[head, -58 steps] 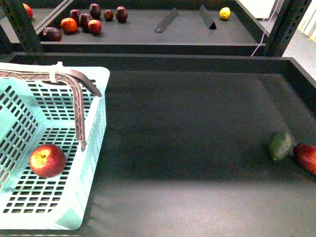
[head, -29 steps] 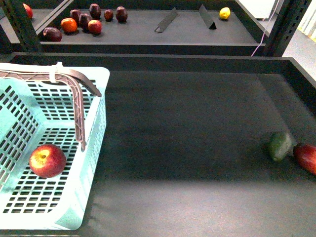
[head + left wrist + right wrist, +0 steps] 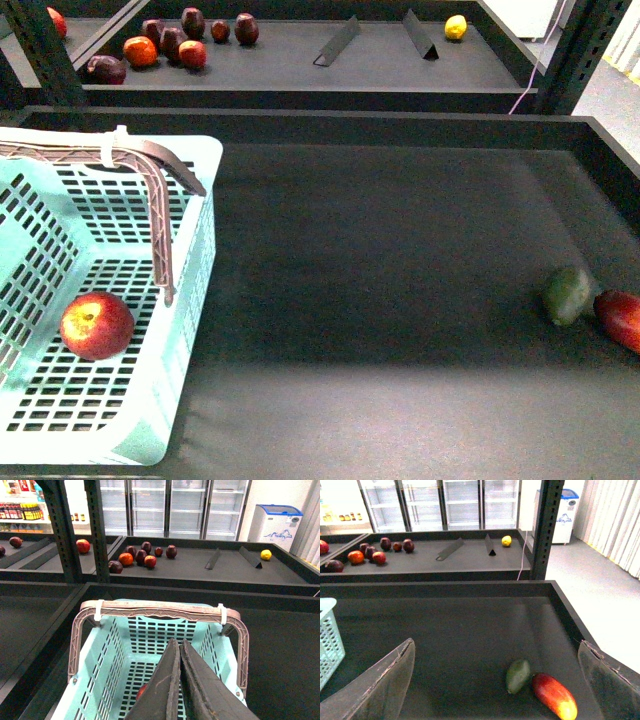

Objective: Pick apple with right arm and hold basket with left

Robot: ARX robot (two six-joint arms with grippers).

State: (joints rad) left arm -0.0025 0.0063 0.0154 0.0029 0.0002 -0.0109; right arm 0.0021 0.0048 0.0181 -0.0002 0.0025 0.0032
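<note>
The apple (image 3: 96, 325), red with a yellow blush at its stem, lies on the slotted floor of the mint-green basket (image 3: 196, 250) at the left of the shelf. The brown handle (image 3: 160, 215) rests across the basket's rim. Neither gripper shows in the front view. In the left wrist view my left gripper (image 3: 177, 642) hovers shut over the basket (image 3: 112, 655), holding nothing, and one finger hides most of the apple (image 3: 142, 692). My right gripper (image 3: 495, 644) is wide open above the dark shelf, far from the basket (image 3: 329, 635), whose corner alone shows.
A dull green oval fruit (image 3: 567, 295) and a red elongated fruit (image 3: 622, 318) lie together at the shelf's right side, between my right fingers (image 3: 385, 680) in the wrist view. The back shelf holds several dark red fruits (image 3: 170, 42) and a lemon (image 3: 455, 27).
</note>
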